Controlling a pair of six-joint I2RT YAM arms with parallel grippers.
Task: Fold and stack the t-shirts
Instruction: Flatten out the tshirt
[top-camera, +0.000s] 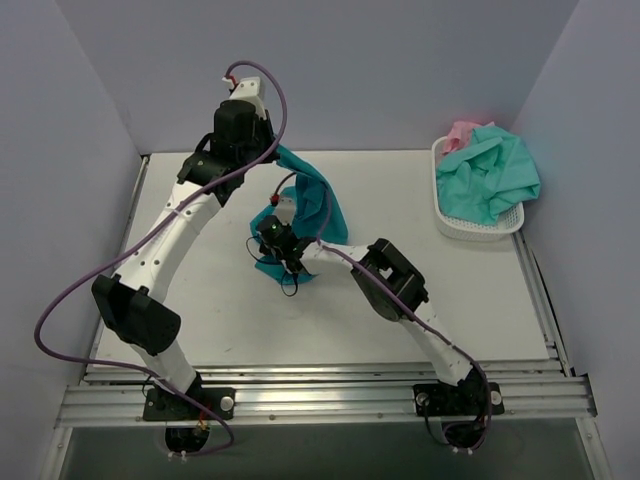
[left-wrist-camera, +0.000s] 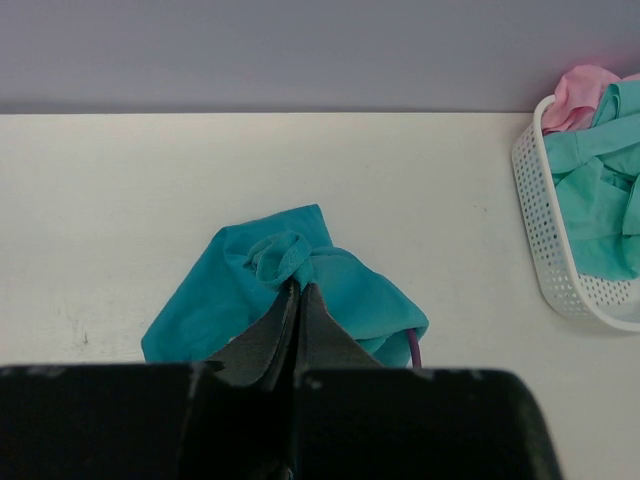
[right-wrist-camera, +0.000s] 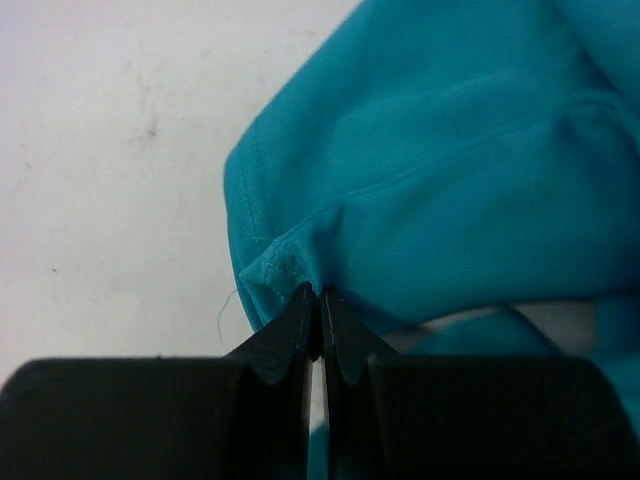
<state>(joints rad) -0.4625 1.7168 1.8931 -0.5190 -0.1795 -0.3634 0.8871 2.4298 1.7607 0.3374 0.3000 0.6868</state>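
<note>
Table (top-camera: 250, 325) with basket (top-camera: 482, 229), teal t-shirt (top-camera: 318, 205)

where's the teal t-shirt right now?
In the top view the teal t-shirt is mid-table, well left of the white basket. The left gripper pinches its far end and the right gripper pinches a nearer edge.

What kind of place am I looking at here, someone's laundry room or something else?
Probably a robot test cell in a lab, not a home: a left arm and right arm bolted to a metal rail, a white table boxed in by plain grey walls, and a basket of t-shirts.
</note>
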